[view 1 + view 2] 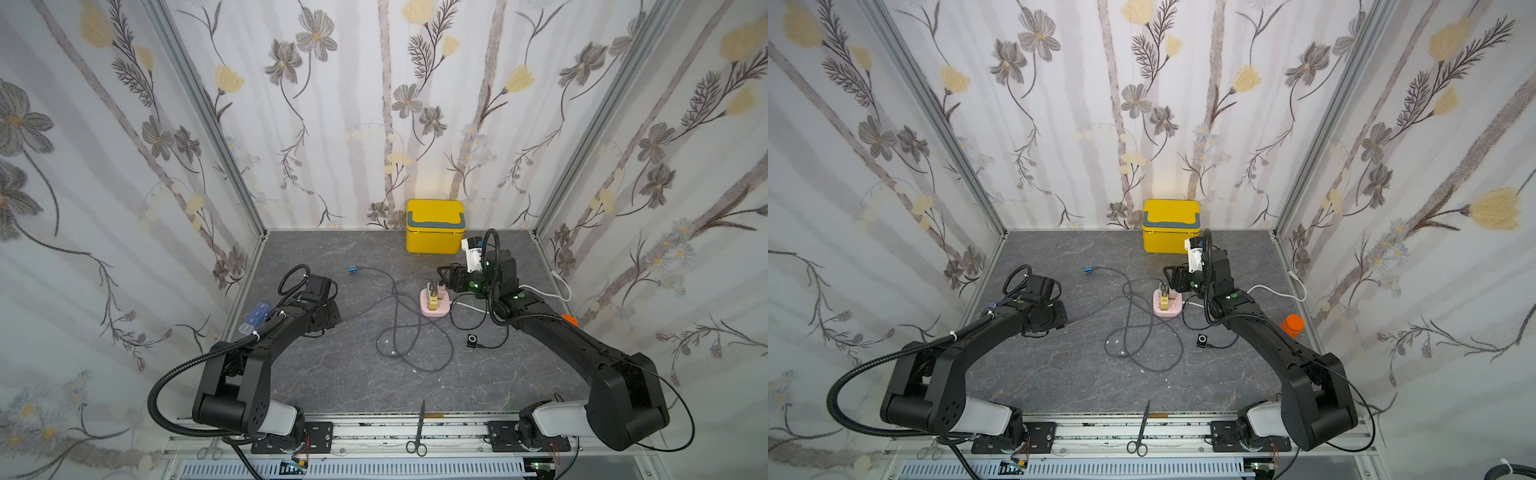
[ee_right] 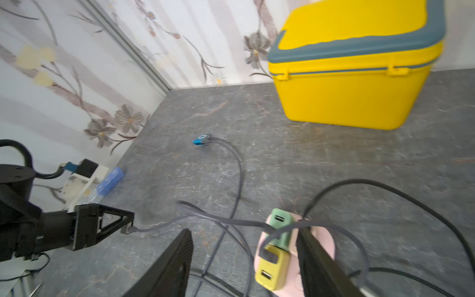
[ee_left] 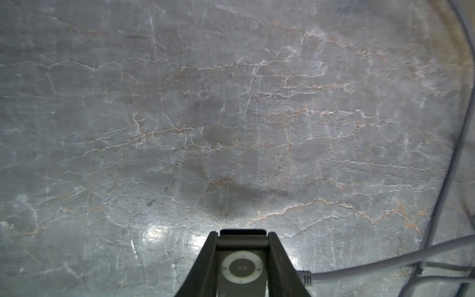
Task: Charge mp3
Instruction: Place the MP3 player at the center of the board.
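**Grey mp3 gripped, cable at its edge**

Nearest, left of the strip (image 1: pixel 434 312) and low over the worktop (image 3: pixel 180 115), the left claw (image 3: pixel 243 234) gripped the mp3 (image 3: pixel 243 267) by its sides, a grey cable (image 3: pixel 359 273) ending at its edge. The right claw (image 2: pixel 244 231) hung wide over the strip's chargers (image 2: pixel 270 270), clasping nothing. Behind the strip stood a yellow box (image 1: pixel 434 237).

Matt mp3 player (image 3: pixel 243 268) — glossy tabletop (image 3: pixel 154 102)

lidded box (image 1: pixel 434 226) at back wall | power strip (image 1: pixel 435 306) before it | loose mp3 player (image 1: pixel 471 340) right-front of strip | scissors (image 1: pixel 419 432) on front rail (image 1: pixel 374 430)
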